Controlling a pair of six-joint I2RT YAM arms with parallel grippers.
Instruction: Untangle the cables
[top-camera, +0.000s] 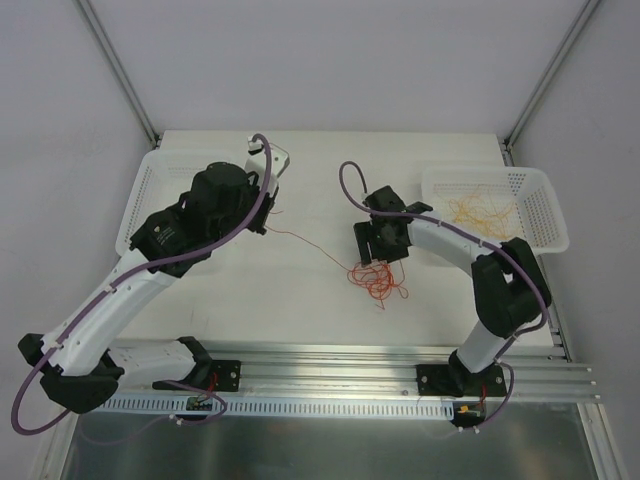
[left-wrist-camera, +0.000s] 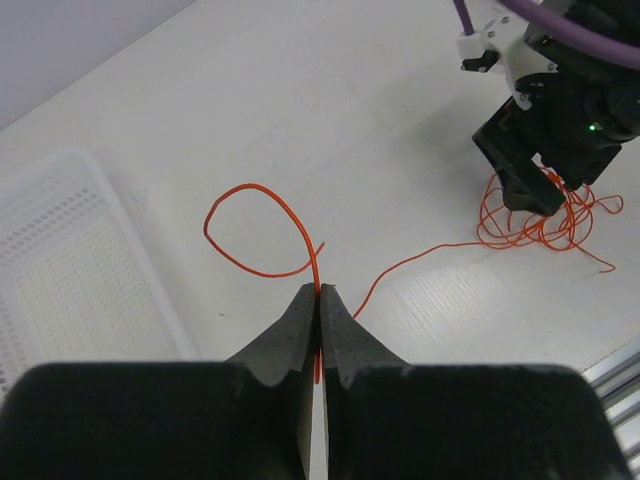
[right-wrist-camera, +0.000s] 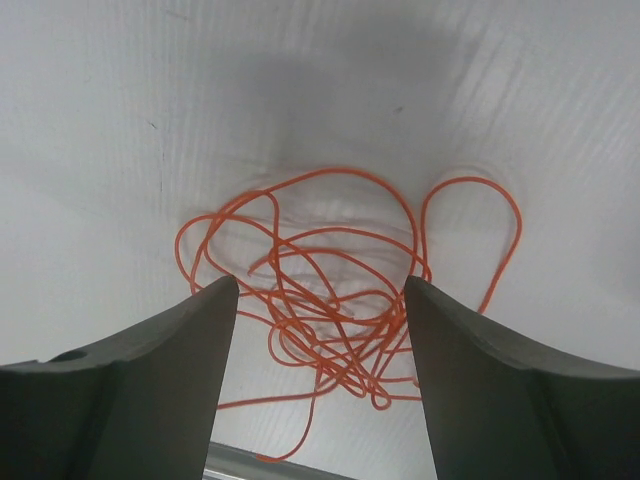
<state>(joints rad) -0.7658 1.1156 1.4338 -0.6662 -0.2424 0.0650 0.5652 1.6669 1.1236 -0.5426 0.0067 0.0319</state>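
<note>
Pinching one thin red-orange strand (left-wrist-camera: 316, 262) between fully closed fingers, the left gripper (left-wrist-camera: 318, 297) is held high over the white table (left-wrist-camera: 300, 100). Just past the fingertips the strand curls into a single open loop that hangs in the air well above the table surface. From the pinch its other run sweeps away in a shallow, slack curve toward the tangle of cables (left-wrist-camera: 540, 222). Beside this gripper, at the table's left edge, stands a perforated white basket (left-wrist-camera: 60, 280).

The right gripper (right-wrist-camera: 320, 300) hangs over the tangle with its jaws wide apart and nothing held. In the right wrist view the two dark fingers (right-wrist-camera: 180, 340) stand on either side of the heap, and most of the curly red-orange loops lie between them. One larger loop spills out beyond the right-hand finger. Whether the pads touch any strand cannot be told.

In the top view the tangle lies on the table near its middle, just in front of the right gripper's tips, with the long strand joining it to the left gripper. Well apart from it, at the table's right edge, a second white basket (top-camera: 545, 195) holds a loose spread of paler yellow-orange cables (top-camera: 478, 212). Thick purple hoses (top-camera: 262, 190) run along both arms, and an aluminium rail (top-camera: 330, 372) crosses the near edge of the table.
</note>
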